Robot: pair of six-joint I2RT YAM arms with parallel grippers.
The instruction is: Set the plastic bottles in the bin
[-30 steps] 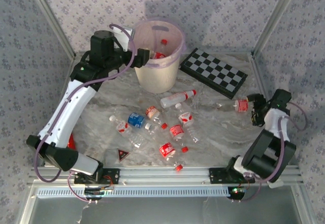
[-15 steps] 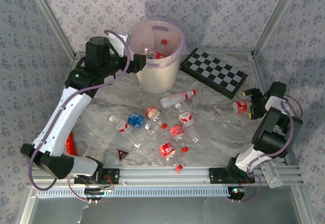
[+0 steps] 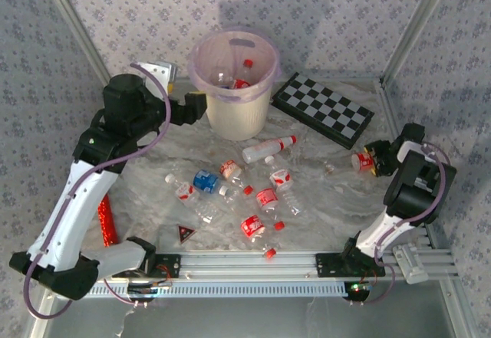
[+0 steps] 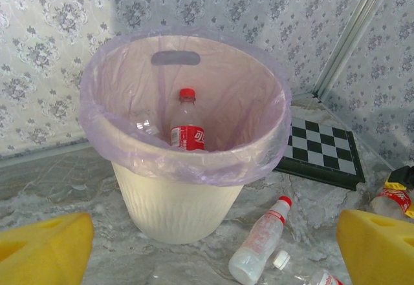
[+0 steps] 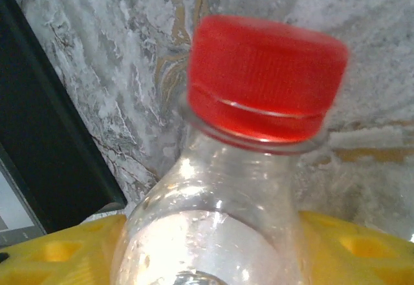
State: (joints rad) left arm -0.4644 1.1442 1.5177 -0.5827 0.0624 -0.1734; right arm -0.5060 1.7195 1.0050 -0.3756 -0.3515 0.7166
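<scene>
The bin [image 3: 234, 117] stands at the back centre, cream with a pinkish bag over its rim. A red-labelled bottle [image 4: 187, 127] stands upright inside the bin [image 4: 174, 201]. My left gripper [image 3: 193, 109] hovers just left of the bin, open and empty; in the left wrist view its yellow fingers [image 4: 45, 246] sit wide apart. Several plastic bottles lie mid-table, among them a white-bodied one [image 3: 268, 148] and a blue-labelled one [image 3: 205, 181]. My right gripper [image 3: 374, 159] at the right edge is closing on a red-capped bottle [image 5: 259, 84] with a red label [image 3: 364, 160].
A black-and-white checkerboard [image 3: 324, 109] lies right of the bin. A small dark triangular piece [image 3: 185, 234] sits near the front rail, and a red object [image 3: 105, 219] lies beside the left arm. Metal frame posts and patterned walls close in the table.
My left gripper has drawn back from the bin's rim, down and to the left. The right arm has come down and is closing on its bottle in nearly the same spot.
</scene>
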